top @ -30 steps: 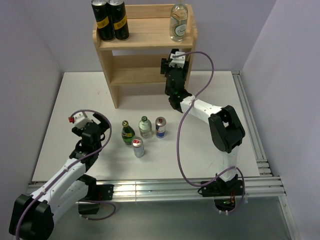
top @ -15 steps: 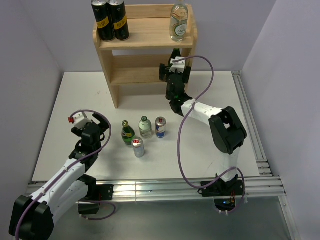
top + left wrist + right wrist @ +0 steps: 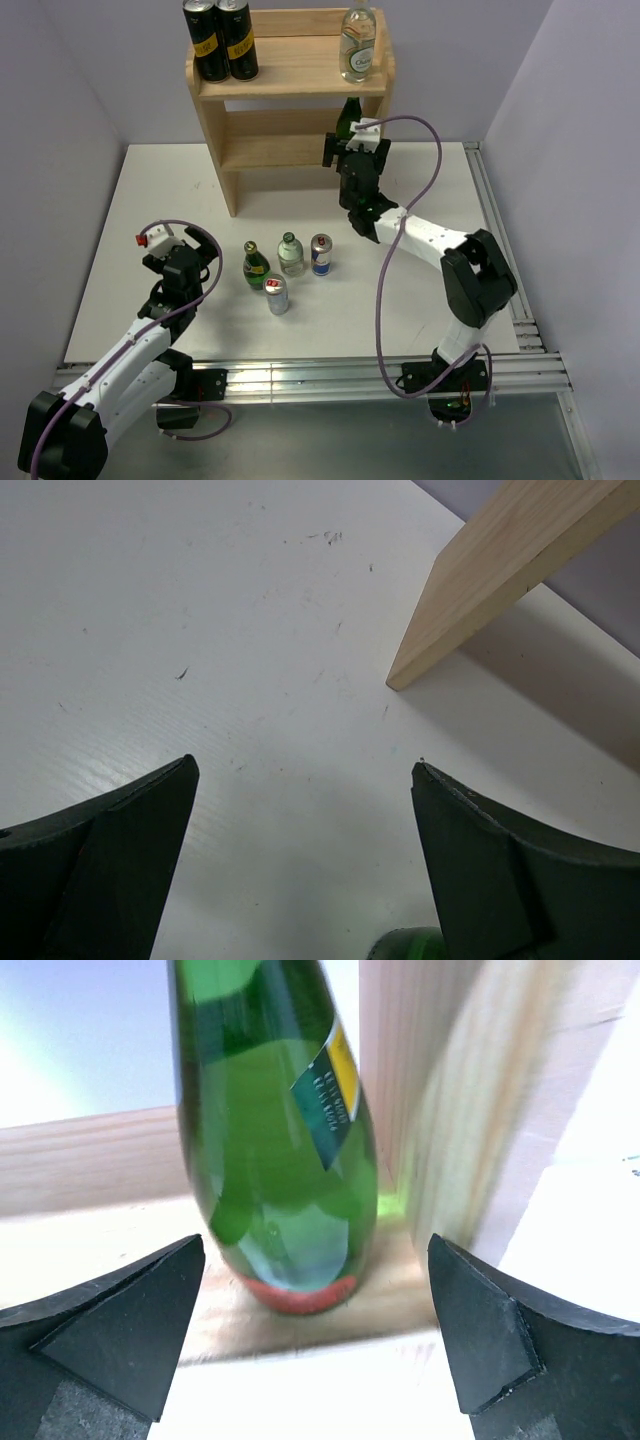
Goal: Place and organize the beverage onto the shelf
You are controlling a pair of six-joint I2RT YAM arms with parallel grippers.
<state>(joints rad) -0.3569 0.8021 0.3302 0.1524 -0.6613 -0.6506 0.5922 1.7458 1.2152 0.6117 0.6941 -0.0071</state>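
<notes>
Looking from above, you have the shelf standing at the far edge of the white worktop, left of centre, with its back close to the rear wall. Pale walls close in the left, far and right sides. Metal rails run along the near and right edges.

Your right gripper is at the right end of the shelf, on the tier under the top board. Its jaws stand wide apart on either side of a green bottle, with a gap on each side and no contact. That bottle stands upright on the wooden board, just beside the right side panel, so you have little room on that side and more to the left.

Your left gripper hangs over the left part of the worktop with its jaws spread and only bare surface between them. The foot of the shelf's side panel lies ahead and to its right.

On the top board, two black cans stand touching at the left end and a clear bottle at the right end, leaving the middle free.

Mid-worktop, four drinks stand close together: a second green bottle, a small clear bottle, a blue can and, nearer you, a silver can. Bare surface lies all round them.
</notes>
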